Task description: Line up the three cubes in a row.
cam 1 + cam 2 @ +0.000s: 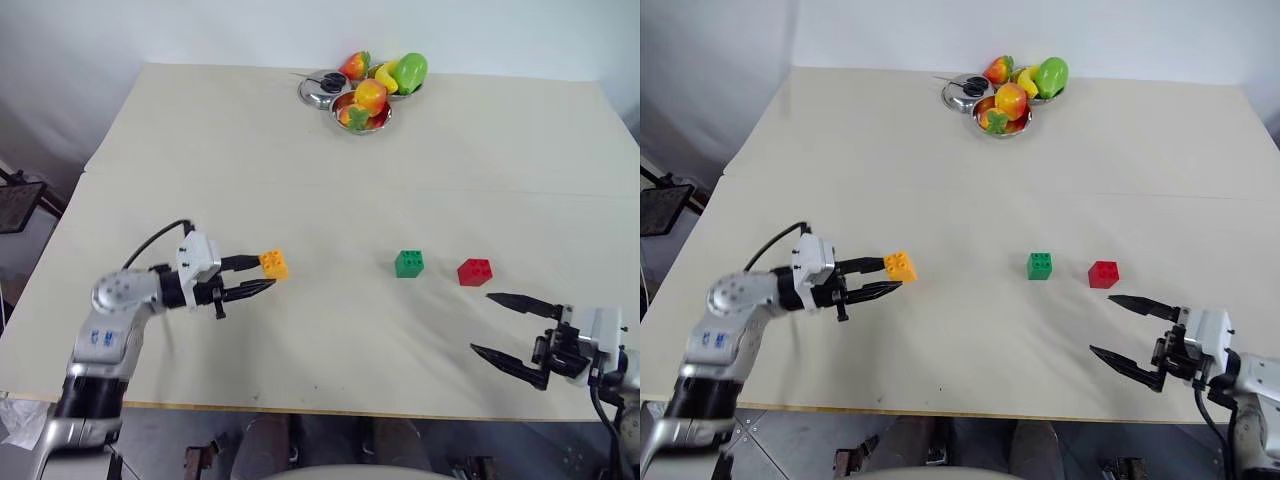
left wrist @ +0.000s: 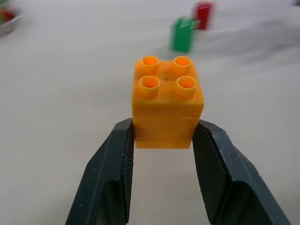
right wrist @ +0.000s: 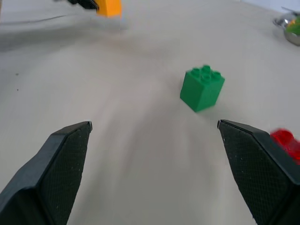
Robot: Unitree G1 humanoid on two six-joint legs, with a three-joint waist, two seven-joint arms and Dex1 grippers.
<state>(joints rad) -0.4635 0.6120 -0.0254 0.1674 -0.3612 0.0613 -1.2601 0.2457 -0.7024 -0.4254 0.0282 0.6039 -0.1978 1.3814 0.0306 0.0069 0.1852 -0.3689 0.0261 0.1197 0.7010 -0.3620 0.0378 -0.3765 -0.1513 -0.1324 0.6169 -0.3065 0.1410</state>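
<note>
Left gripper (image 1: 262, 277) is clamped on the yellow-orange cube (image 1: 274, 264). In the left wrist view the two black fingers (image 2: 110, 173) press the brick's lower side faces, one on each side, and the four round hollow studs on its top face up. The brick is glossy orange-yellow plastic, roughly as tall as wide, with a faint seam line around its lower part. It sits well to the left of the green cube (image 1: 409, 263), at about the same depth on the table (image 1: 300, 170); whether it rests on the surface or is lifted just off it cannot be told.

Green cube: upright, studs on top, four of them visible in the right wrist view, one corner turned toward that camera. Solid mid-green, standing free on the pale table with nothing touching it.

Red cube (image 1: 475, 271): just to the right of the green cube with a small gap between them, studs up, bright red, also free-standing.

Right gripper (image 1: 508, 329): right of and nearer than the green cube, fingers spread wide with nothing between them, pointing toward the green and red bricks.

Far behind the green cube, at the table's back edge, steel bowls (image 1: 361, 117) hold plastic fruit (image 1: 371, 95).
</note>
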